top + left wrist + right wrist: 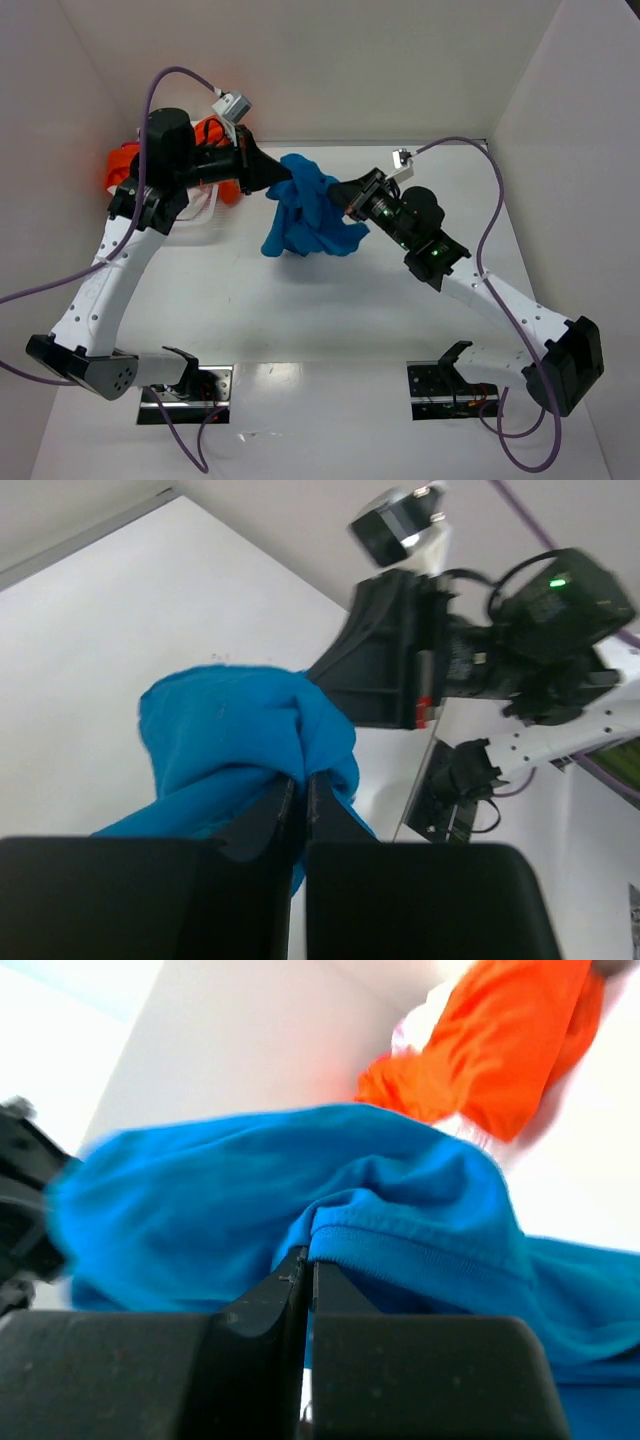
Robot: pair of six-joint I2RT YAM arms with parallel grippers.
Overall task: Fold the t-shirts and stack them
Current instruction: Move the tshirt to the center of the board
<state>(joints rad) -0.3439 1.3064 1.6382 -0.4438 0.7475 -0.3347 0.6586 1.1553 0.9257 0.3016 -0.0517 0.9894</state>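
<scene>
Two grippers clamp one bright blue t-shirt (305, 215) and hold it bunched above the white table (300, 320).

The left arm climbs from its base, bends at a high elbow and reaches forward and to the right. The left gripper (285, 178) has its fingers (272, 810) pressed together on a fold of the blue cloth. In the left wrist view the fabric bulges around and beyond the fingertips.

The right arm stretches forward and to the left from its base, its forearm raised and its wrist angled toward the other arm. The right gripper (347, 195) is clenched on the same shirt. The right wrist view shows its closed fingers (265, 1300) biting just under a stitched hem.

The two grippers point toward each other and stand near one another, with the shirt spanning the gap between them. Most of the cloth hangs crumpled below and slightly in front of the tips. Whether its lowest fold touches the table cannot be told.

Behind the left gripper, close beside that arm's wrist and upper link, a bright orange t-shirt (122, 162) lies heaped near the far left corner. A pale garment (208, 205) lies just beside it.
</scene>
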